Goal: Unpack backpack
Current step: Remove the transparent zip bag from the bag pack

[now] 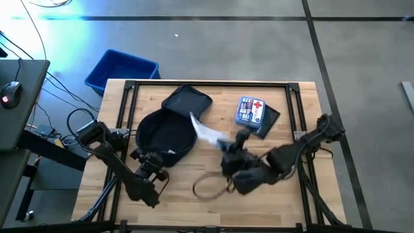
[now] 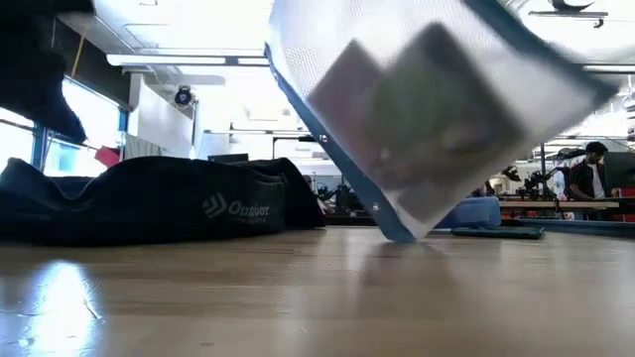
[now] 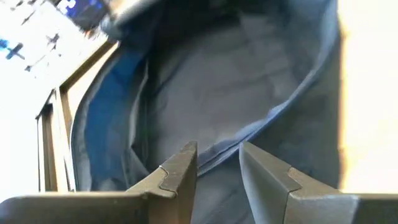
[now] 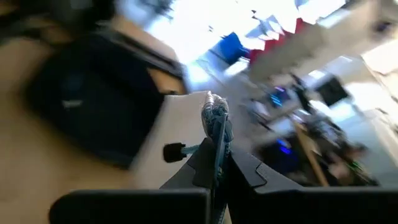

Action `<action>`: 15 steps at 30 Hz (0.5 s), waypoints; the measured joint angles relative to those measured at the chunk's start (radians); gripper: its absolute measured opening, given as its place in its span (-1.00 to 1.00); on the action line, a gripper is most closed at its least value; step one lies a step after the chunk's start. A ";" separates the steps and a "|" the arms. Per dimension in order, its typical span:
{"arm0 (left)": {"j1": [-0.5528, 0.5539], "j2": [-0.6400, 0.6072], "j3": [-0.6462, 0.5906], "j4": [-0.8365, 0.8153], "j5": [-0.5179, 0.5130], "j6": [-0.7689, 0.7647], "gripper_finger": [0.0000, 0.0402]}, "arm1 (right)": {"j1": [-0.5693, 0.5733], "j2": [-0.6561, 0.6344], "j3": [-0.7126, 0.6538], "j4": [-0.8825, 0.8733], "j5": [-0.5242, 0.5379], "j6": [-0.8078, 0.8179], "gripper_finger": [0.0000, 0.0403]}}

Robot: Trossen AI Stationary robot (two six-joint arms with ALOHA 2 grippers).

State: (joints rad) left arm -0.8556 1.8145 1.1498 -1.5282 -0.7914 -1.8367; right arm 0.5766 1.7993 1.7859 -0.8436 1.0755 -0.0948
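Observation:
The dark navy backpack [image 1: 169, 128] lies open on its back at the table's middle-left, with its black lining showing; the low view shows its side [image 2: 169, 208]. My left gripper [image 1: 154, 162] is at its near rim, part open. My right gripper [image 1: 226, 146] is just right of the backpack and is shut on a pale mesh pouch [image 1: 206, 132] with blue trim. The pouch fills the low view [image 2: 427, 109], tilted and above the table. My left gripper [image 3: 217, 165] is part open at the backpack's near rim [image 3: 219, 148], coming from the table's near side. The edge runs across the fingers, and the backpack's body rests on the table. My right gripper [image 4: 217, 163] pinches the mesh pouch's blue-trimmed edge [image 4: 216, 124] beside its black zip pull [image 4: 174, 150]. The pouch is lifted off the table and slants up and away toward the backpack.
A blue first-aid kit with a red cross [image 1: 251, 110] lies on a flat black item [image 1: 269, 122] at the table's far right. My right gripper's own cable loops out near the front edge. A blue plastic bin [image 1: 121, 70] stands on the floor beyond the far-left corner.

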 joint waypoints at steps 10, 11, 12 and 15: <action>-0.089 0.002 0.124 0.301 -0.361 0.341 -0.50 | 0.082 0.351 -0.002 0.047 -0.264 0.230 -1.00; -0.090 0.007 0.122 0.377 -0.391 0.428 -0.50 | 0.080 0.383 -0.002 0.085 -0.278 0.250 -1.00; -0.089 0.013 0.122 0.449 -0.405 0.513 -0.50 | 0.078 0.410 -0.002 0.129 -0.296 0.256 -1.00; -0.070 0.029 0.121 0.666 -0.392 0.753 -0.50 | 0.068 0.480 -0.001 0.219 -0.369 0.244 -1.00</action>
State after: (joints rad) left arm -0.9257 1.8433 1.2709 -0.8624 -1.1837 -1.0839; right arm 0.6448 2.2791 1.7847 -0.6244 0.7069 0.1490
